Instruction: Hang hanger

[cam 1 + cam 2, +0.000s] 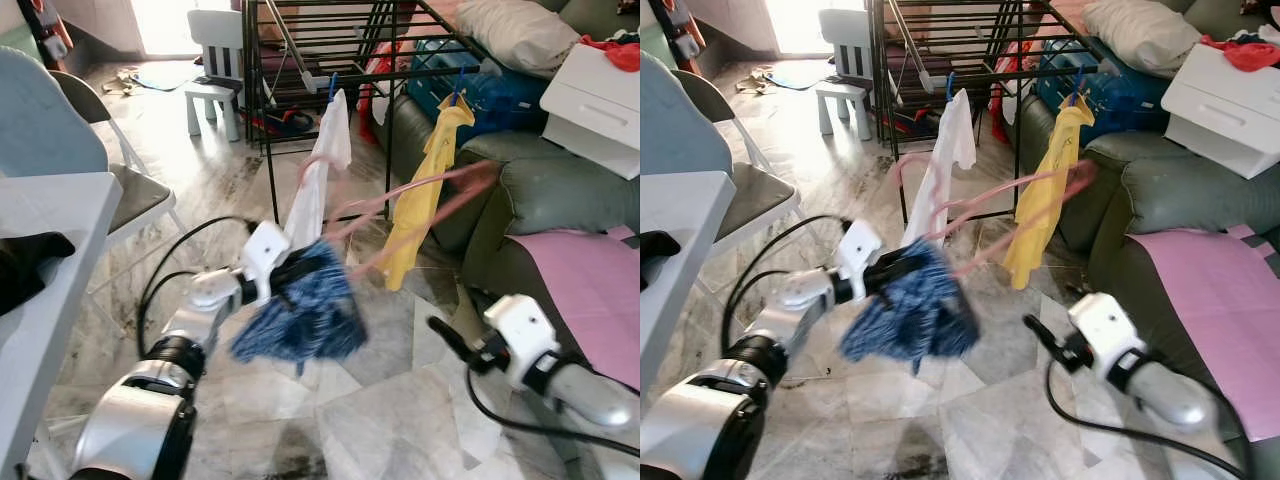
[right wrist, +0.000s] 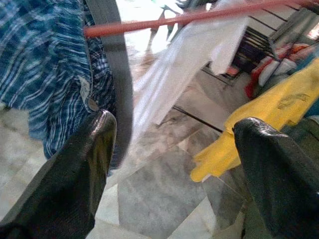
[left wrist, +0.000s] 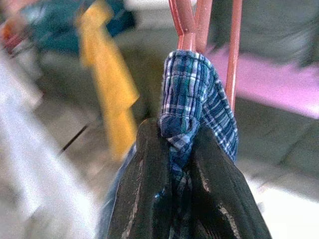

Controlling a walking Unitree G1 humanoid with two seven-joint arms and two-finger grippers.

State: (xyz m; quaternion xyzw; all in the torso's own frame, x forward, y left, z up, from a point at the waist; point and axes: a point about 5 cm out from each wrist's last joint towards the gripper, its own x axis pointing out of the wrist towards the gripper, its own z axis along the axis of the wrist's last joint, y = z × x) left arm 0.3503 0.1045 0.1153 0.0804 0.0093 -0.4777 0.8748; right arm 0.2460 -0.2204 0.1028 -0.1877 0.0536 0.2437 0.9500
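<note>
Clamping my left hand (image 3: pixel 172 164) on the blue plaid garment (image 1: pixel 300 315), I hold it up over the marble floor (image 1: pixel 390 400) with the pink hanger (image 1: pixel 420 205) threaded through it, the hanger blurred and reaching toward the black drying rack (image 1: pixel 330 60). A white cloth (image 1: pixel 320 170) and a yellow shirt (image 1: pixel 425 190) hang pegged from that rack, close behind the hanger. My right hand (image 2: pixel 174 164) hovers low to the right, fingers spread wide and holding nothing, near the green sofa (image 1: pixel 540 190) with its pink cover (image 1: pixel 590 290).
</note>
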